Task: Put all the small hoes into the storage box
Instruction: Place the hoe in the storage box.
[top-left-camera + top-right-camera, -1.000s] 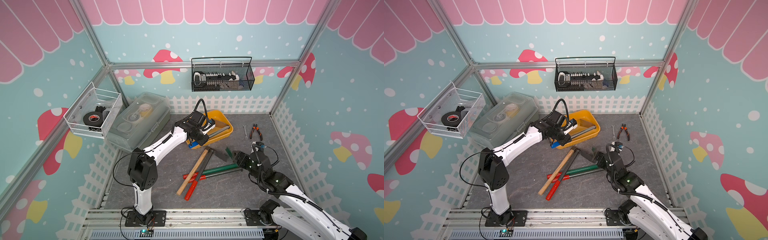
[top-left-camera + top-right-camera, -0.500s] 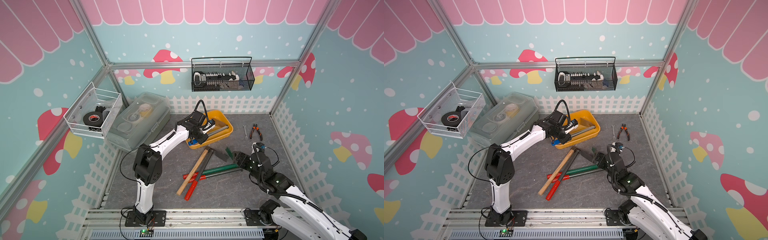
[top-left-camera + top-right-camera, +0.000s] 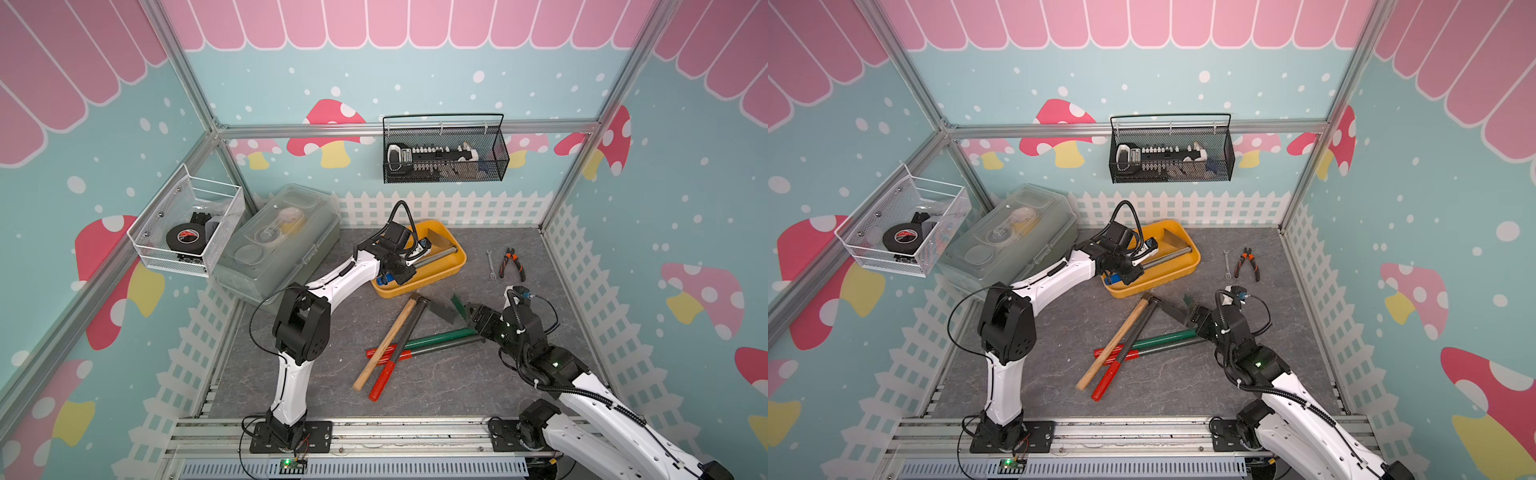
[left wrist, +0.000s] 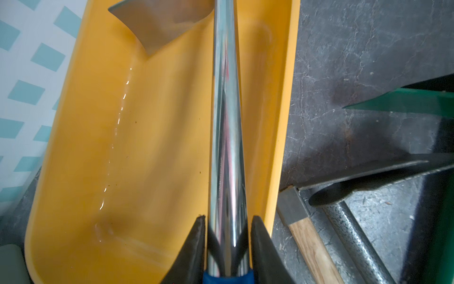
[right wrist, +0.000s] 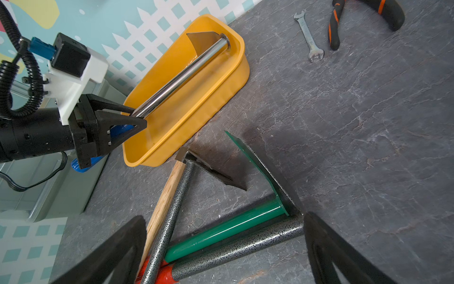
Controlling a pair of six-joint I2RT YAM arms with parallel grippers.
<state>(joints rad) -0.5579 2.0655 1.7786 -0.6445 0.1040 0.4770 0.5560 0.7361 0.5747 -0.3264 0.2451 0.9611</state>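
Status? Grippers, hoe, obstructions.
Left gripper shut on hoe shaft. Head inside box, blue grip past rim. Right gripper open over loose tools. Nothing blocking.

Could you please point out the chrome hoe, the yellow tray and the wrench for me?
chrome hoe (image 5: 181,76): right wrist view, on the middle of its shaft.
yellow tray (image 5: 204,110): right wrist view, on its outer wall.
wrench (image 5: 307,37): right wrist view, on its shank.

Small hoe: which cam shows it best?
Right wrist: small hoe end to end, blade in the storage box, left gripper shut on it. Left wrist: only shaft and part of blade. Both top views: small, partly behind the arm.
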